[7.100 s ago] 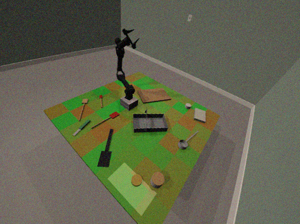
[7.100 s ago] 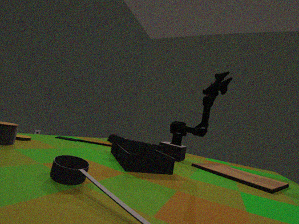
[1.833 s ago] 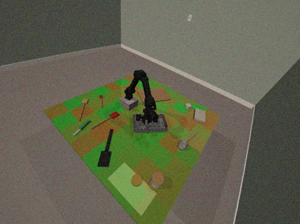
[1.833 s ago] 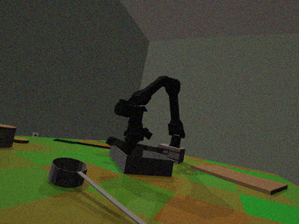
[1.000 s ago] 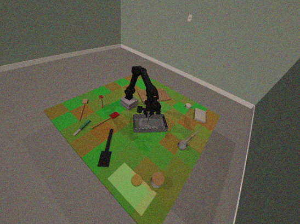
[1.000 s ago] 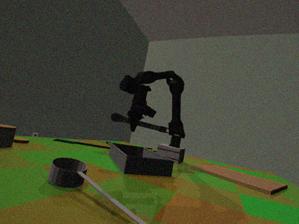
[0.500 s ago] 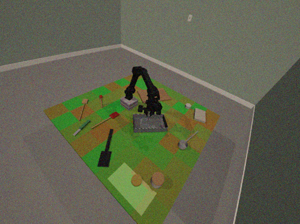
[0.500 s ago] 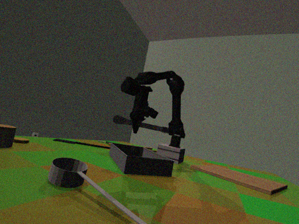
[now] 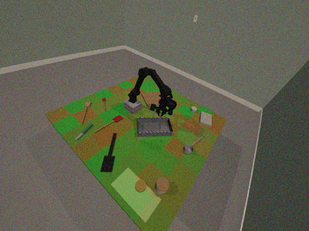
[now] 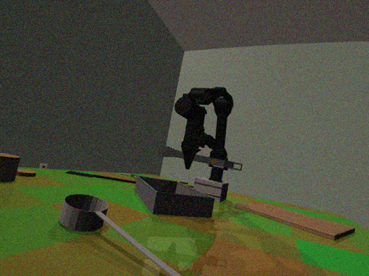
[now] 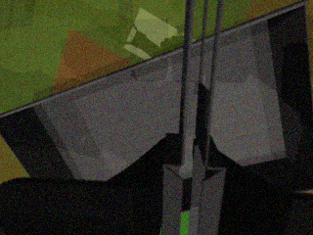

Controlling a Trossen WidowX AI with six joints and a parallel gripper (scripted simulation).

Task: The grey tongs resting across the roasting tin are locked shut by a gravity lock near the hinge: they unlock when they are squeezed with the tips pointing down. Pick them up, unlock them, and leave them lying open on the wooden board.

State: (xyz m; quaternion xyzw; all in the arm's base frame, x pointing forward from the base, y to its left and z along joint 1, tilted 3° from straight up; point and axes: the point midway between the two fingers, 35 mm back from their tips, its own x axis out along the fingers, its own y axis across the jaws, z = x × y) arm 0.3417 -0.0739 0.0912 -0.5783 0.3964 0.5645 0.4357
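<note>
My gripper (image 10: pixel 187 161) is shut on the grey tongs (image 10: pixel 200 159) and holds them level in the air, well above the roasting tin (image 10: pixel 173 197). The tongs' arms lie close together, and in the wrist view they (image 11: pixel 198 88) run up from my fingers across the tin (image 11: pixel 161 113) below. In the top view the gripper (image 9: pixel 161 110) hangs just behind the tin (image 9: pixel 154 127). The wooden board (image 10: pixel 296 219) lies flat on the mat to the right of the tin; it also shows in the top view (image 9: pixel 151 97) behind the arm.
The arm's base block (image 9: pixel 132 106) stands left of the gripper. A ladle (image 9: pixel 191 146), a black spatula (image 9: pixel 109 155), a red spatula (image 9: pixel 109 122), a knife (image 9: pixel 83 132), a grey block (image 9: pixel 206 118) and two round wooden pieces (image 9: pixel 162 185) lie around the checkered mat.
</note>
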